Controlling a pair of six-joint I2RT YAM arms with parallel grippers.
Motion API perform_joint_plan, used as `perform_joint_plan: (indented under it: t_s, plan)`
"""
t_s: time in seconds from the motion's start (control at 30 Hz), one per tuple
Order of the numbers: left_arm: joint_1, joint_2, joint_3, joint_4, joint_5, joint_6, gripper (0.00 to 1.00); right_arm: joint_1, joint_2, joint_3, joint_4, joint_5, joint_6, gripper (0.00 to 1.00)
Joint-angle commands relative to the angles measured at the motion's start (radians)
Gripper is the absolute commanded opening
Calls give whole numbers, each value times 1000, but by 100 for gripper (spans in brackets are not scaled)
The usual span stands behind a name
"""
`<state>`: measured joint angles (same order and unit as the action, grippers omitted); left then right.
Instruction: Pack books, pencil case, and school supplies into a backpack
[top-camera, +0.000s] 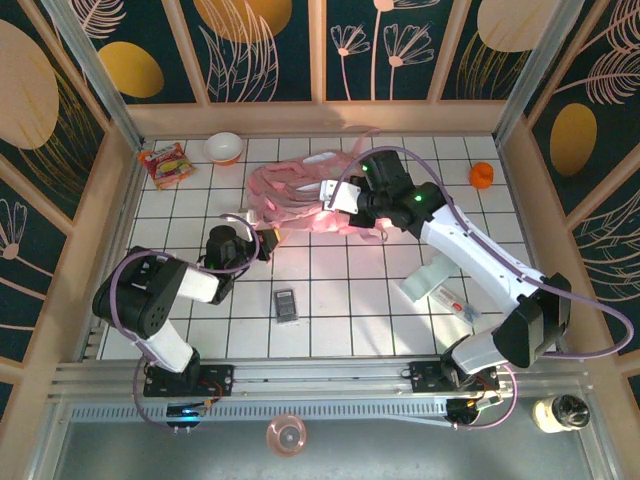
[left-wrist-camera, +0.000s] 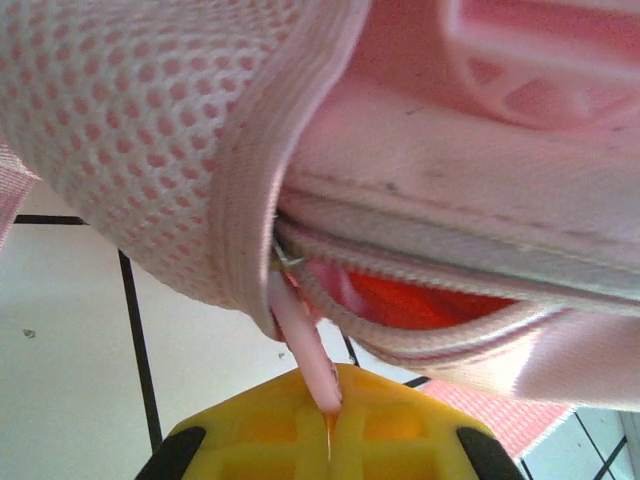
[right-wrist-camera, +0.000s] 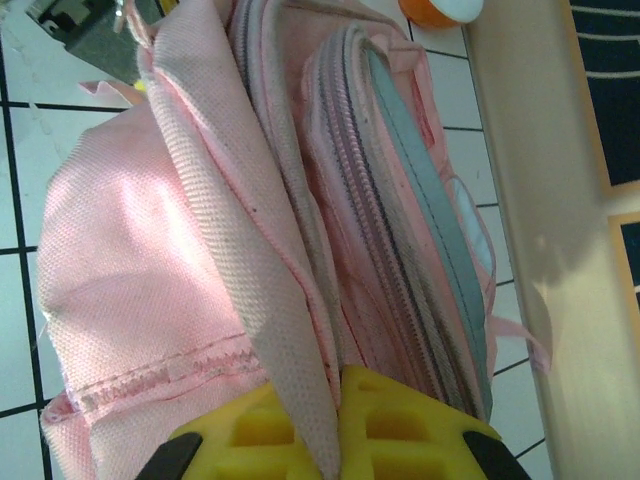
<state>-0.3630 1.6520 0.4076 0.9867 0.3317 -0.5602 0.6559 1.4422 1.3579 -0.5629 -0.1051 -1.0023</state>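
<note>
The left end effector (left-wrist-camera: 328, 428) clamps the backpack's (top-camera: 290, 195) zip tab (left-wrist-camera: 300, 340) at its left edge. The right end effector (right-wrist-camera: 335, 425) pinches its flap (right-wrist-camera: 260, 300), with bare worktop (top-camera: 350, 290) nearer.

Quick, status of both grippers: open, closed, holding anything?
Left gripper: closed on the backpack's pink zip pull.
Right gripper: closed on a fabric flap of the backpack.

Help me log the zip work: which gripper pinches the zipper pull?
The left gripper: its wrist view shows the thin pink zipper pull pinched between its yellow jaws. The right gripper clamps a broad fabric flap of the backpack instead.
</note>
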Motion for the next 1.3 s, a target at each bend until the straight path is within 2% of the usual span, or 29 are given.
perform_joint_plan:
  t_s: [0.0,0.2,0.4,0.43,0.53,0.63,0.73,0.83,1.03,1.27]
  plan:
    - [-7,-81,10,-69,59,61,0,-1,-48,-34,223,47,85,0]
    - [-26,-213,12,-223,117,164,0,10,-51,-113,341,117,179,0]
    - [-50,-309,17,-294,239,244,0,16,-56,-159,403,103,234,0]
    - [-51,-330,19,-321,231,248,0,15,-57,-161,401,98,232,0]
    - [-48,-383,2,-429,31,224,1,12,-74,-148,358,64,200,0]
    - [-2,-398,-77,-384,-63,149,16,-9,-98,-107,275,-34,180,0]
    - [48,-380,-151,-252,-54,80,41,-21,-119,-65,204,-109,166,0]
    - [49,-347,-179,-135,-26,125,57,-22,-126,-34,159,-132,156,0]
    - [48,-291,-187,59,27,299,71,-21,-138,-24,147,-130,153,0]
    - [38,-202,-164,163,13,382,74,-13,-158,-43,165,-146,162,0]
